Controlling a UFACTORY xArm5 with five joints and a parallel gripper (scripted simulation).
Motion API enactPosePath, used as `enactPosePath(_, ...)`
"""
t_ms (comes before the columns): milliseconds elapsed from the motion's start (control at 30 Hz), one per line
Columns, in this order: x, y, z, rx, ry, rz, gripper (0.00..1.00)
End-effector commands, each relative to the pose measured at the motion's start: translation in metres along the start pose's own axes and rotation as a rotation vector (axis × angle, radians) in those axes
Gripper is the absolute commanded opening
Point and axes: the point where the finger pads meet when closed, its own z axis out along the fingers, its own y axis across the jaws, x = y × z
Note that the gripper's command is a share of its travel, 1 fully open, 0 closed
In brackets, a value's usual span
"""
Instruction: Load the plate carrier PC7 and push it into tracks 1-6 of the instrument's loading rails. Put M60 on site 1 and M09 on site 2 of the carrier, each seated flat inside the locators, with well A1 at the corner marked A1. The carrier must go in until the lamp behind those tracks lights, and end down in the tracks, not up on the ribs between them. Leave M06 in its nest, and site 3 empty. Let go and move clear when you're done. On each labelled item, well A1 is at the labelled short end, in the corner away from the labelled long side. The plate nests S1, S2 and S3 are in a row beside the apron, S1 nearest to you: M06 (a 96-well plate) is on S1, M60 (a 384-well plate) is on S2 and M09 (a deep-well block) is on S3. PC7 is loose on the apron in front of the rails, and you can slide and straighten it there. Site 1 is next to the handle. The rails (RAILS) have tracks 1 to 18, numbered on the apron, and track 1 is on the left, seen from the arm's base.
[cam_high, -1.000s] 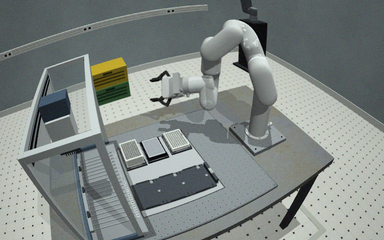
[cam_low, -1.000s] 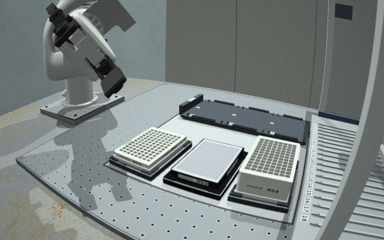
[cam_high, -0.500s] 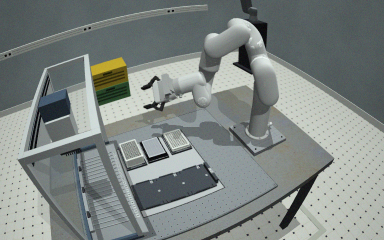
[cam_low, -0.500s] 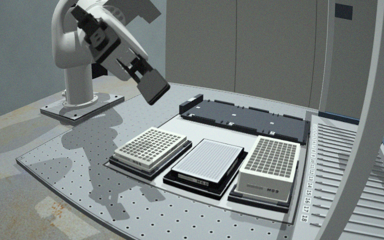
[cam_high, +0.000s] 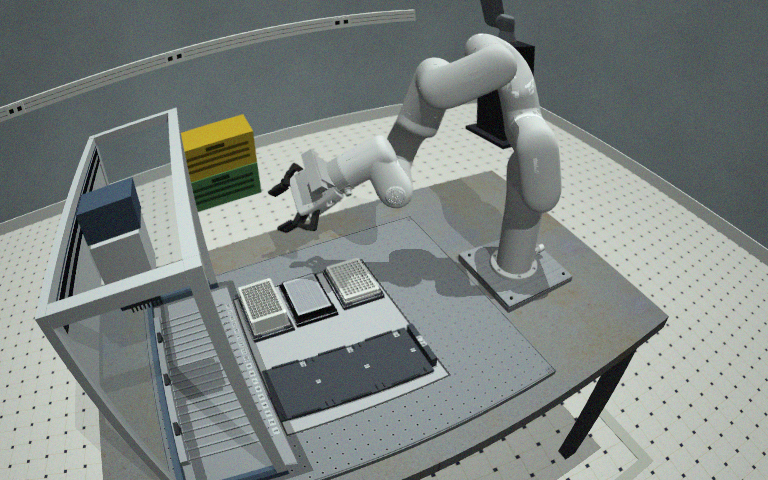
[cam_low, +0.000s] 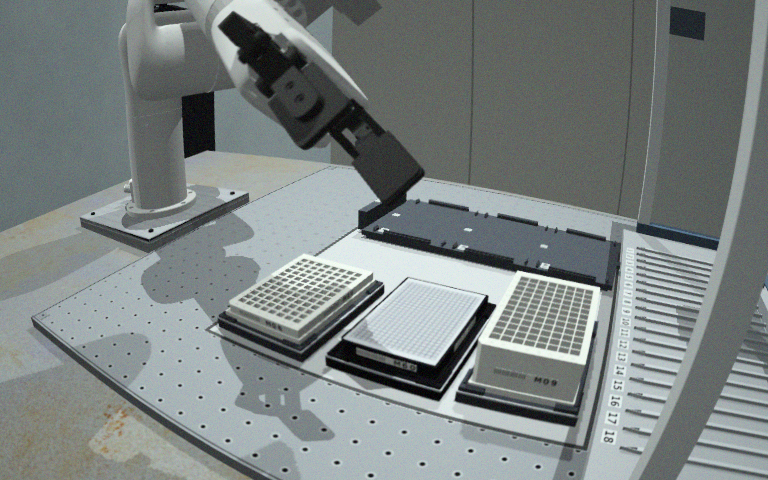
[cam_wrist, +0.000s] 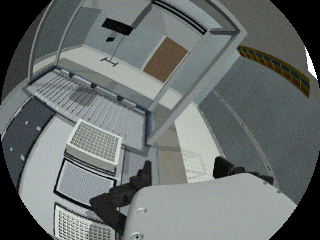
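The dark plate carrier PC7 (cam_high: 351, 373) (cam_low: 492, 237) lies empty on the pale apron (cam_high: 334, 335) (cam_low: 390, 263), its handle (cam_high: 422, 343) (cam_low: 370, 213) away from the rails. Beside it three plates sit in black nests. M06 (cam_high: 352, 280) (cam_low: 300, 294) (cam_wrist: 80, 228) is a 96-well plate. M60 (cam_high: 307, 296) (cam_low: 416, 319) (cam_wrist: 82, 182) is a 384-well plate. M09 (cam_high: 263, 305) (cam_low: 540, 331) (cam_wrist: 95, 142), the deep-well block, is nearest the rails. My gripper (cam_high: 281, 209) (cam_low: 390, 181) (cam_wrist: 184, 169) is open and empty, high in the air beyond the nests.
The ribbed rails (cam_high: 198, 373) (cam_low: 679, 316) (cam_wrist: 74, 94) lie inside the instrument's frame (cam_high: 192, 226), with the track-number strip (cam_low: 617, 362) along the apron. A blue box (cam_high: 107, 209) sits inside the instrument. Yellow and green crates (cam_high: 220, 161) stand on the floor. The arm's base (cam_high: 512, 271) is bolted to the table.
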Motion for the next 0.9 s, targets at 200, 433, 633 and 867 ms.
enactPosePath(200, 0.022, -0.027, 0.006, 0.125, -0.074, 0.049, 1.0)
enactPosePath(433, 0.037, -0.049, 0.004, 0.206, -0.134, 0.079, 1.0)
enactPosePath(633, 0.049, -0.067, -0.002, 0.257, -0.178, 0.096, 1.0)
enactPosePath(867, 0.06, -0.085, -0.012, 0.327, -0.248, 0.118, 1.0)
